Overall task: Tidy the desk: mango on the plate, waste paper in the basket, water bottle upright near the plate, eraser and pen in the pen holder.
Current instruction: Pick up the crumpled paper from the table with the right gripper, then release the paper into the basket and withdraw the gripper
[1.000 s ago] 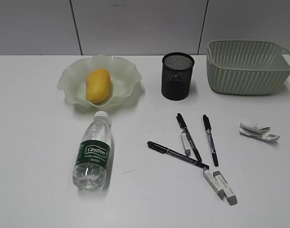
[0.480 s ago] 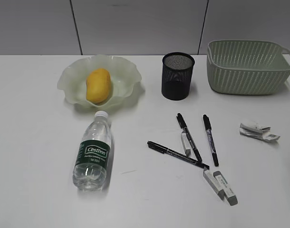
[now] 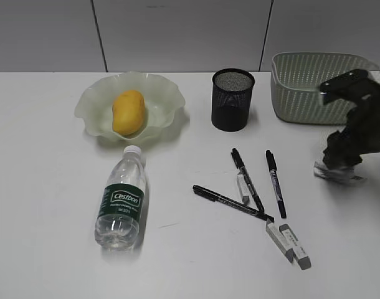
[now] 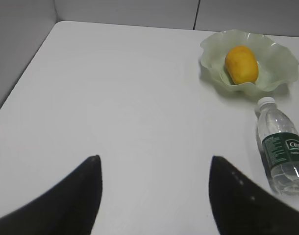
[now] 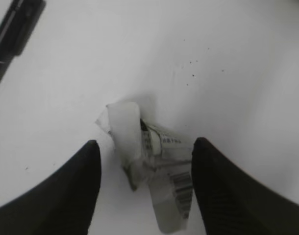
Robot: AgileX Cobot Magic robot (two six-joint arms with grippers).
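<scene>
Your right claw (image 5: 144,188) stands wide, one finger on each side of the crumpled white-and-grey waste paper (image 5: 149,169) lying on the plain white tabletop (image 5: 228,63); only the right wrist view shows that gap. Your exterior view hides it behind the arm. Your left claw (image 4: 154,196) gapes wide over bare tabletop, with the yellow-orange mango (image 4: 241,64) in the ruffled pale-green glass plate (image 4: 286,58) far off.

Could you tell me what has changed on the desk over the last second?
The right gripper has come into the exterior view from the right and dropped over the waste paper; its open fingers straddle the scrap, not yet closed. The mango, water bottle, pens and erasers lie where they were.
</scene>
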